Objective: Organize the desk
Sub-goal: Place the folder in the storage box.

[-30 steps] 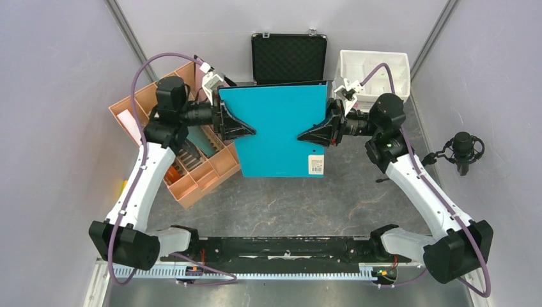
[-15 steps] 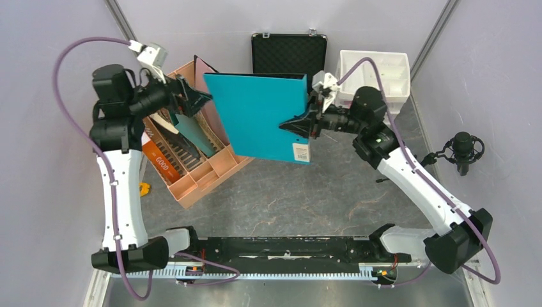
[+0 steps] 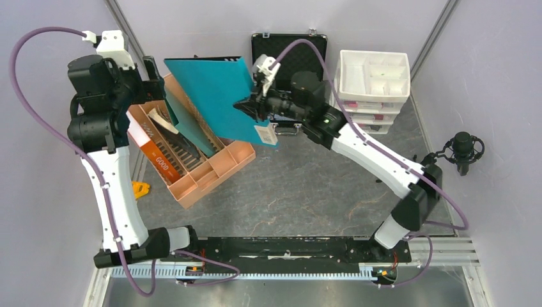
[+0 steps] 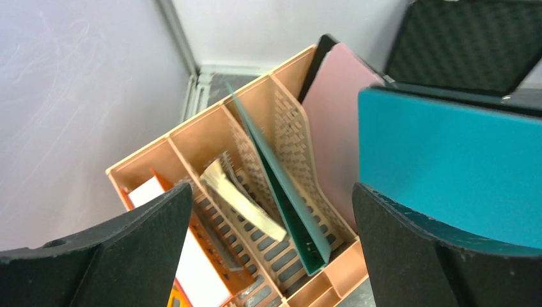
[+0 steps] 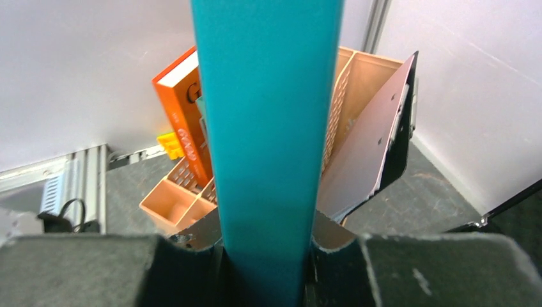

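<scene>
My right gripper (image 3: 250, 107) is shut on a teal binder (image 3: 214, 96) and holds it tilted in the air over the right end of the peach file organizer (image 3: 220, 163). The right wrist view shows the binder's spine (image 5: 267, 128) clamped between my fingers. My left gripper (image 3: 153, 75) is open and empty, raised above the organizer's far left; the left wrist view looks down on the organizer (image 4: 192, 137) with the teal binder (image 4: 447, 160) at right. The dark grey desk (image 3: 307, 192) lies below.
The organizer holds an orange book (image 3: 156, 160), a dark green folder (image 3: 192, 128), papers and a pink clipboard (image 4: 335, 96). A black foam-lined case (image 3: 287, 54) stands at the back, a white drawer unit (image 3: 374, 80) at back right, a microphone (image 3: 461, 150) at right, a yellow item (image 3: 140, 188) at left.
My left gripper let go of the binder and rose to the left. My right gripper carried the binder leftward, from the desk's middle to above the organizer, tilting it.
</scene>
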{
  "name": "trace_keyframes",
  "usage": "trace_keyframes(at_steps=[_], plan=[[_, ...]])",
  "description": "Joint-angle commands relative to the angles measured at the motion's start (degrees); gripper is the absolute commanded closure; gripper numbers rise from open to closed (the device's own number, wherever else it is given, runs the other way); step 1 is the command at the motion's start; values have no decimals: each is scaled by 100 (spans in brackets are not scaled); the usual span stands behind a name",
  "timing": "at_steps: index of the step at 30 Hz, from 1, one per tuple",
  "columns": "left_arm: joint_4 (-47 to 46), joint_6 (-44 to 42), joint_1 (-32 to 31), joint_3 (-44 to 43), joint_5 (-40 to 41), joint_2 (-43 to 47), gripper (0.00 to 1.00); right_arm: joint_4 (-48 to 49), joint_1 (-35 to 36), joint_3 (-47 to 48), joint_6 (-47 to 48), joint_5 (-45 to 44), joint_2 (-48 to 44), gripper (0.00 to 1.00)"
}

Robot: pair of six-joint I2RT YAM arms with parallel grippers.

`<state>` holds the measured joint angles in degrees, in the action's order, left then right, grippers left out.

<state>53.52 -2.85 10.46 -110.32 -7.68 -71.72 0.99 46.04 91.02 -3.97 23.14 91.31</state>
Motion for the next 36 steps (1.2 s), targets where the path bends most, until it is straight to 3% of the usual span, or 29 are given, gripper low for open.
trace_keyframes(at_steps=[1,7,13,24,29,36], plan=[[107,-84,41,-183,751,-215,0,362,230,1138,212,-691,616,100],[179,-97,60,-301,1106,-361,0,389,423,2231,237,-735,1637,100],[369,-222,97,-510,1542,-367,0,663,435,2482,71,-914,2253,100],[482,-192,103,-560,1527,-520,0,1025,727,3236,142,-1719,3081,100],[516,71,110,-560,1072,-650,0,1166,988,3519,564,-2102,3319,100],[454,603,106,-318,-411,-559,0,1284,1139,3851,695,-2256,3714,100]])
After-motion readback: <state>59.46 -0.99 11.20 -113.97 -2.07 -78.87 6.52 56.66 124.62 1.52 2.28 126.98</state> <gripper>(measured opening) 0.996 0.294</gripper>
